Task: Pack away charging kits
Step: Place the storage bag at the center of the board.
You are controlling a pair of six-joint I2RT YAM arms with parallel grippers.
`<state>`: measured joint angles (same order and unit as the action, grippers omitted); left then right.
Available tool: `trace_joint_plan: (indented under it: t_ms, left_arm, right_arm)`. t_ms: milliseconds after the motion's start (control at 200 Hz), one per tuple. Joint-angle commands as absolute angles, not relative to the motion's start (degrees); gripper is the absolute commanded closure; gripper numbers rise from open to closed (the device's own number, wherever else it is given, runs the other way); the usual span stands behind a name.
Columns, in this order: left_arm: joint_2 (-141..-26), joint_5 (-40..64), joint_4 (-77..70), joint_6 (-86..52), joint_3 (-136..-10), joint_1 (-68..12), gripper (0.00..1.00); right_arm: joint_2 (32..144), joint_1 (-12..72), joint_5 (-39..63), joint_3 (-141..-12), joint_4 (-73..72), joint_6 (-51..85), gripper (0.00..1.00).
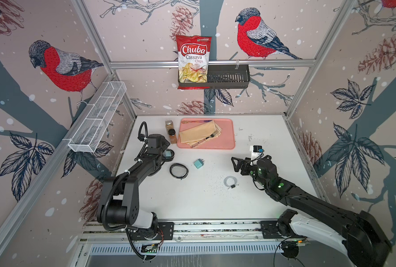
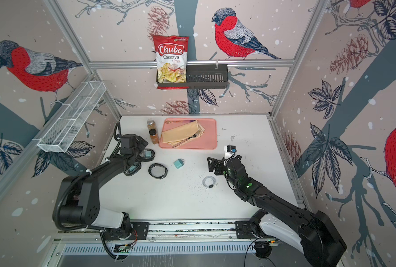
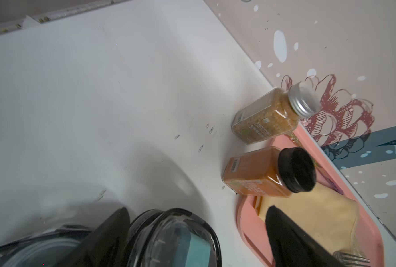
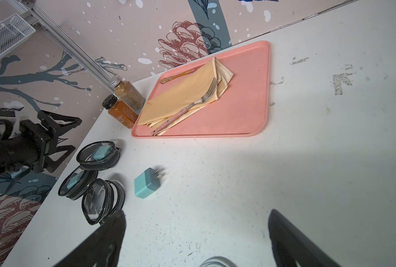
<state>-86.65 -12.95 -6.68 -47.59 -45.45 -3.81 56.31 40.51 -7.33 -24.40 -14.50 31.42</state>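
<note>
Right wrist view: 2 filled cases point(image 4: 97, 153) each show a teal adapter inside; can't tell if cables are in too. 3rd case point(image 4: 103, 201) looks empty. Still to pack: loose adapter point(image 1: 198, 163) at its 3 o'clock, and loose cable point(image 1: 231, 182) at the adapter's 4 o'clock. Left gripper point(image 3: 197, 209) has jaws apart at the filled cases. Right gripper point(image 1: 234, 164) is spread and empty at the cable's 12 o'clock. Roughly 2/3 done.

Matt teal plastic plug adapter point(image 4: 146, 186), black zip-edged case point(image 4: 97, 153) with glossy clear plastic lid, scuffed matt white tabletop point(image 4: 238, 185), smooth matt pink plastic tray point(image 4: 245, 111), soft yellow cloth napkin point(image 4: 181, 97), shiny metal fork point(image 4: 208, 91), glossy clear spice jar point(image 3: 261, 118) with ribbed metal cap, glossy printed chip bag point(image 1: 193, 60), white wire mesh basket point(image 1: 97, 118)
</note>
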Motion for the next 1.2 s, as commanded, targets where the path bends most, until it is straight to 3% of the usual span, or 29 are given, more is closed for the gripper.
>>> trace_joint_plan:
  t_ms: [0, 370, 525, 680, 765, 885, 1051, 1196]
  left_arm:
    - [-90.3, -8.1, -7.9, -47.9, -47.7, -3.6, 0.04]
    - [-91.2, -1.8, -7.6, -50.2, -48.2, -5.4, 0.07]
    - [-84.7, -4.7, -4.4, -51.4, -46.4, -6.6, 0.07]
    - [-75.4, -13.5, 7.8, -55.3, -46.4, -10.4, 0.04]
    - [-71.8, -12.2, 15.0, -58.5, -46.5, -11.4, 0.05]
    - [-68.4, -10.5, 13.6, -58.7, -44.1, -16.4, 0.04]
    - [-72.6, -9.0, 9.7, -56.7, -46.2, -23.3, 0.05]
    - [-82.1, -13.8, 15.7, -55.9, -55.5, -29.0, 0.06]
  right_arm:
    - [56.4, 40.7, -8.3, -24.8, -14.6, 31.6, 0.04]
    - [59.1, 41.1, -7.9, -25.9, -15.4, 32.1, 0.04]
    - [61.4, 41.6, -8.5, -26.9, -15.1, 33.0, 0.06]
    - [64.2, 43.4, -9.8, -28.3, -14.4, 33.0, 0.09]
    - [64.8, 44.2, -10.9, -28.4, -14.5, 33.3, 0.09]
    - [65.0, 44.8, -11.0, -28.2, -15.2, 33.5, 0.09]
    - [65.0, 45.8, -11.6, -27.9, -14.9, 33.9, 0.09]
    - [63.9, 46.7, -13.2, -26.4, -14.2, 34.8, 0.09]
